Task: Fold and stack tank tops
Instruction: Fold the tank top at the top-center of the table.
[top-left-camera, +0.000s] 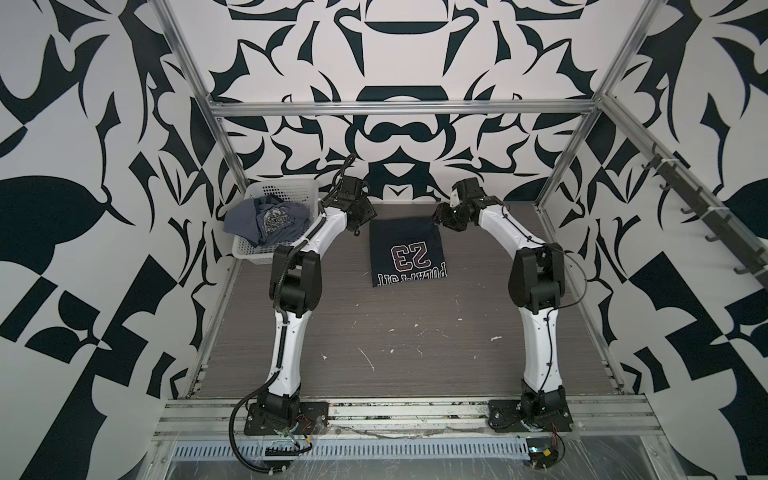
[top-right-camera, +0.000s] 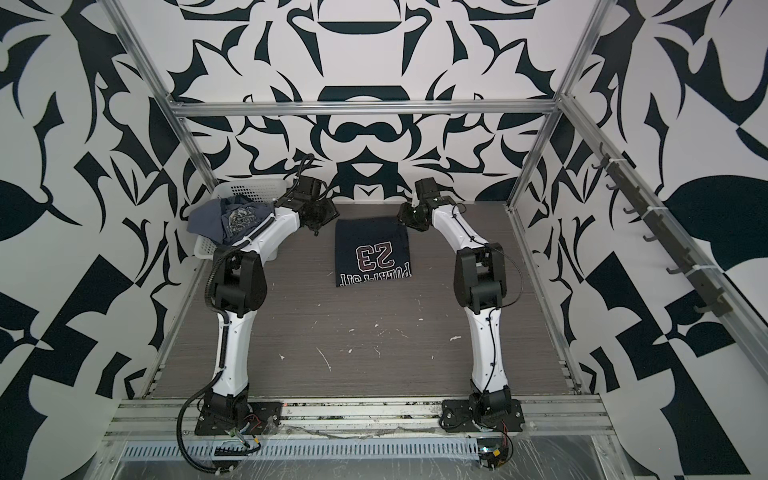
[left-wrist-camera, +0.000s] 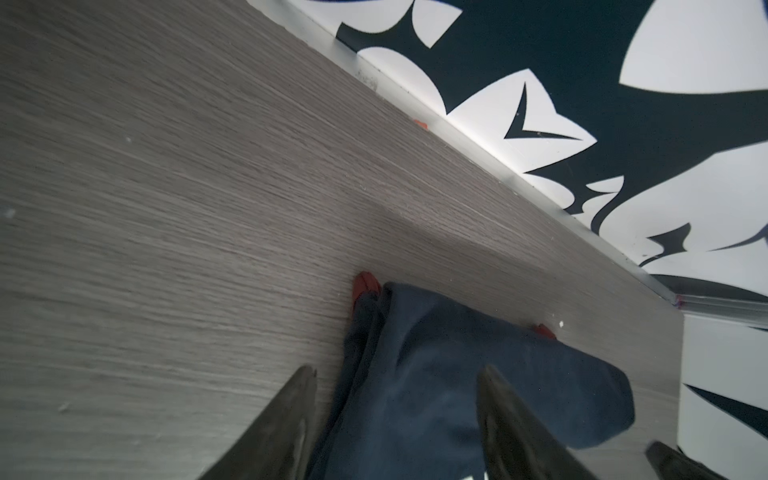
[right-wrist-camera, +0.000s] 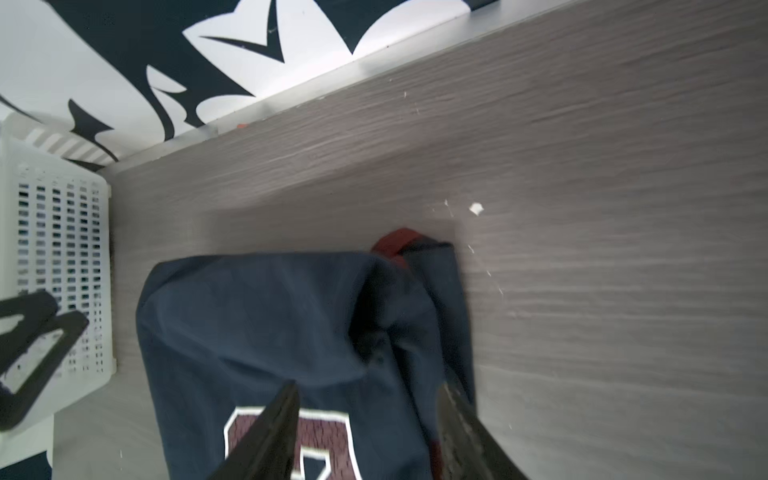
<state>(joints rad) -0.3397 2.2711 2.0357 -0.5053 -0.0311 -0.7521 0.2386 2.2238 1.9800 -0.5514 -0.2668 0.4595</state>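
Left gripper (left-wrist-camera: 395, 370) and right gripper (right-wrist-camera: 366, 383) both stand with jaws parted, holding nothing, over the far corners of the navy top (top-left-camera: 406, 249). It lies folded on the table (top-left-camera: 374, 332) toward 12 o'clock, "23" up. Best to lift straight up, so no finger drags the fold open. At 10 o'clock the basket (top-left-camera: 291, 187) holds 1 crumpled grey top (top-left-camera: 270, 220), spilling over its rim.

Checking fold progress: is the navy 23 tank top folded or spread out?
Folded. The navy tank top lies as a compact rectangle; its far edge is a rounded fold.
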